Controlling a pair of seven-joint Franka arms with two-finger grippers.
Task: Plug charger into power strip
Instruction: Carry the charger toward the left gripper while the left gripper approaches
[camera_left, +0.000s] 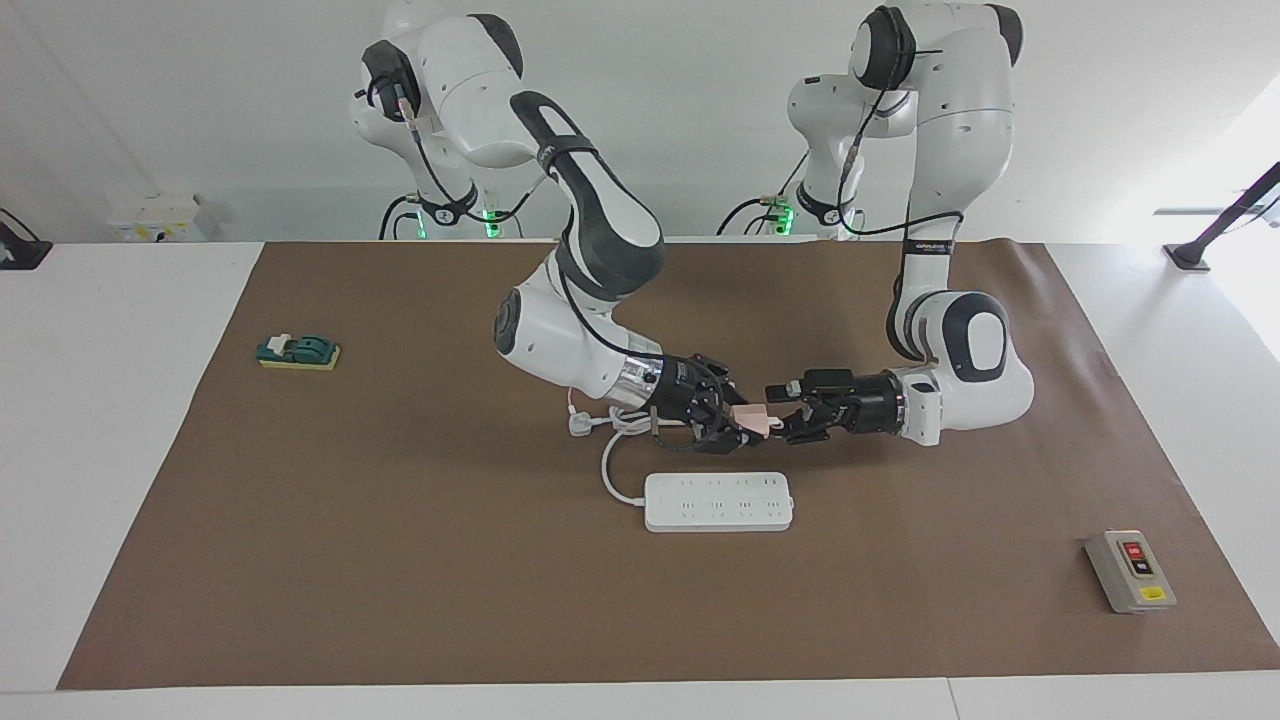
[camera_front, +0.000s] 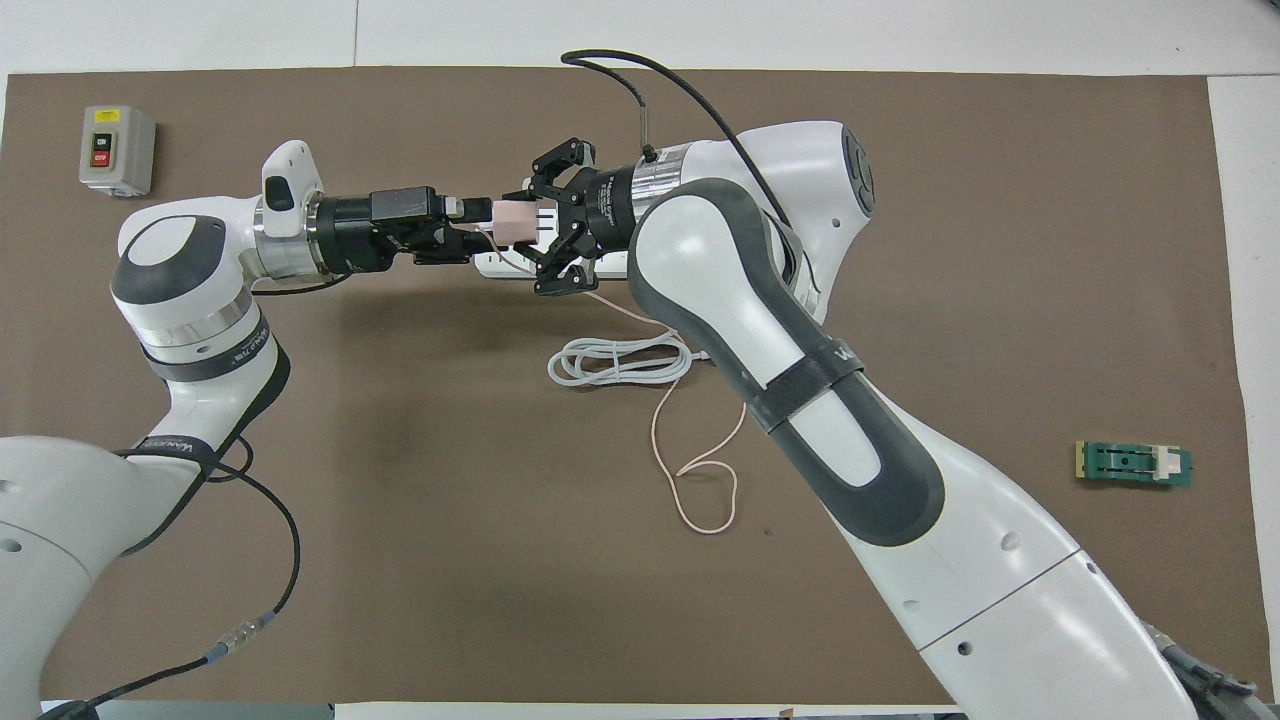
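Observation:
The pale-pink charger (camera_left: 750, 417) (camera_front: 514, 222) hangs in the air over the power strip's edge nearer the robots. My right gripper (camera_left: 733, 420) (camera_front: 540, 222) is shut on it at the prong end. The thin pink cable (camera_front: 690, 470) trails down onto the mat. My left gripper (camera_left: 785, 412) (camera_front: 468, 226) is open and level with the charger's other end, close to it; I cannot tell whether it touches. The white power strip (camera_left: 718, 501) (camera_front: 492, 264) lies flat on the mat, mostly hidden under both hands in the overhead view.
The strip's thick white cord lies coiled (camera_front: 615, 362) with its white plug (camera_left: 582, 424) nearer the robots. A grey button box (camera_left: 1130, 571) (camera_front: 117, 149) sits toward the left arm's end. A green block (camera_left: 298, 351) (camera_front: 1133, 464) sits toward the right arm's end.

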